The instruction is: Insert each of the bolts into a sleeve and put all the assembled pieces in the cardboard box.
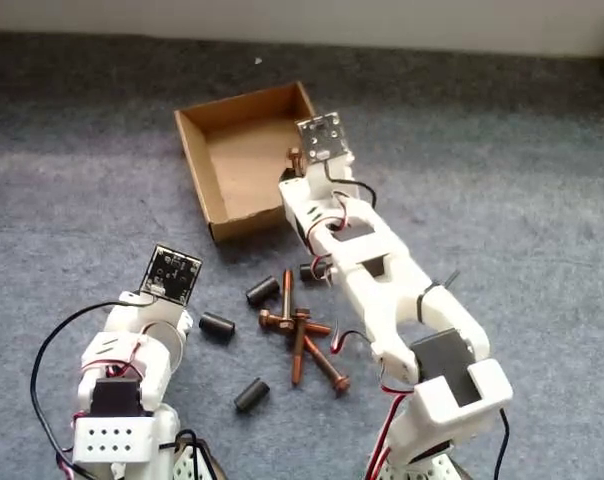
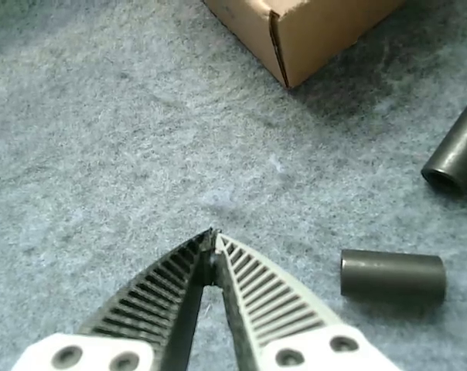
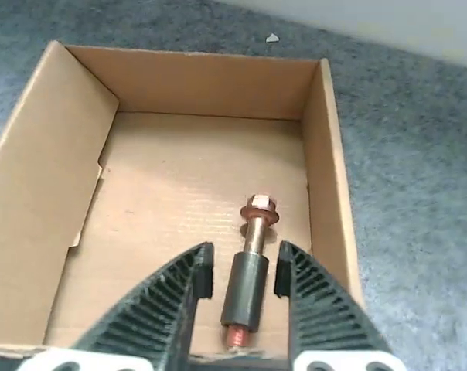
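One piece boxed, several left

Right gripper (image 3: 245, 251) jaws stand apart around a sleeved bolt (image 3: 247, 290) that seems to lie in the cardboard box (image 3: 179, 85). Left gripper (image 2: 213, 236) is pinched together, empty, over the carpet (image 2: 102, 139). Nearer, loose bolts (image 1: 300, 335) and sleeves (image 1: 217, 325) await assembly.

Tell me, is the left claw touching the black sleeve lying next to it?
Apart. The left wrist view shows bare carpet between the shut left claw and the sleeve.

Copper bolts (image 1: 299, 352), black sleeves (image 1: 217, 325), brown box (image 1: 195, 160), grey carpet (image 1: 482, 150).
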Tool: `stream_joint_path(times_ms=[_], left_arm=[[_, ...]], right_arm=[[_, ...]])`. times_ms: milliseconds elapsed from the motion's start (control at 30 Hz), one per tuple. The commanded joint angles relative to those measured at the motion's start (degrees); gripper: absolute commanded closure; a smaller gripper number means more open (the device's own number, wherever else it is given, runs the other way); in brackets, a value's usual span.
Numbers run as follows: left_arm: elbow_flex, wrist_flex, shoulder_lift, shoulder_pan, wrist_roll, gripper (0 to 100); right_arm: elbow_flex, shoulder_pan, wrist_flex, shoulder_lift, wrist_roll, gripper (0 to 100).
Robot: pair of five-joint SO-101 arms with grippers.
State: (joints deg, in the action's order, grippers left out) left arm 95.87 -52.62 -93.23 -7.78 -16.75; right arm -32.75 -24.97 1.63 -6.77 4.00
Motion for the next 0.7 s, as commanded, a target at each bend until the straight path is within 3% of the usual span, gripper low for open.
stream_joint_path(times_ms=[0,300,500,667], left_arm=[[0.48,1.14,-0.48,0.84,-0.35,99],[0.48,1.14,-0.48,0.84,-0.44,99],[0.48,1.14,-0.48,0.84,-0.44,99],[0.48,1.14,-0.48,0.84,-0.44,99]], right_arm=[[3.47,0.31,-4.53,4.97,0.44,87.5],[3.65,-0.84,-29.58,23.43,0.79,87.5],[3.91,-0.92,-45.93,27.12,1.14,87.5],[3.91,-1.01,-54.9,27.03,11.96,87.5]])
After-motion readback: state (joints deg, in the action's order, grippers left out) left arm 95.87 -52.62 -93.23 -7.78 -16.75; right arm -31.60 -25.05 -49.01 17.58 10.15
